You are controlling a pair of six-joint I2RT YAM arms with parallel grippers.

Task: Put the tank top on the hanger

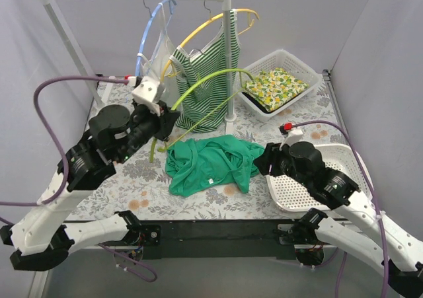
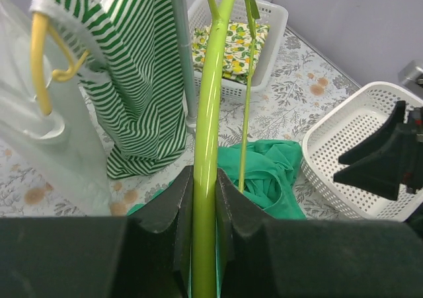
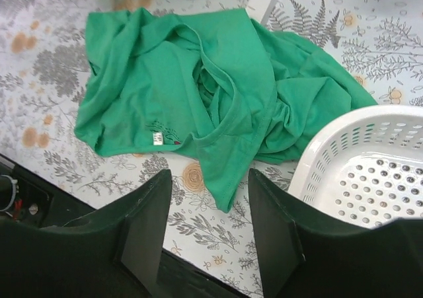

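nearest the bases, the right gripper point(image 3: 210, 176) hovers with its fingers partly open and nothing between them, just over the near hem of the tank top point(image 3: 198, 86). the empty white basket point(image 3: 370, 179) sits just beside it on the right. the tank top lies crumpled in a heap on the floral table point(image 1: 132, 179), mid-table, its straps folded into the bunched cloth. a pinch here could easily catch several layers at once, and then no strap opening would come free for threading.

further back, the left gripper point(image 2: 205, 179) is clamped tight on one end of the hanger point(image 2: 208, 100), which arches up and away over the heap. held so near one end, the hanger could twist in the jaws once fabric drags on it. its far tip rides close to the striped top point(image 1: 205, 67) and the rack post point(image 1: 228, 53), and a swing could snag either.
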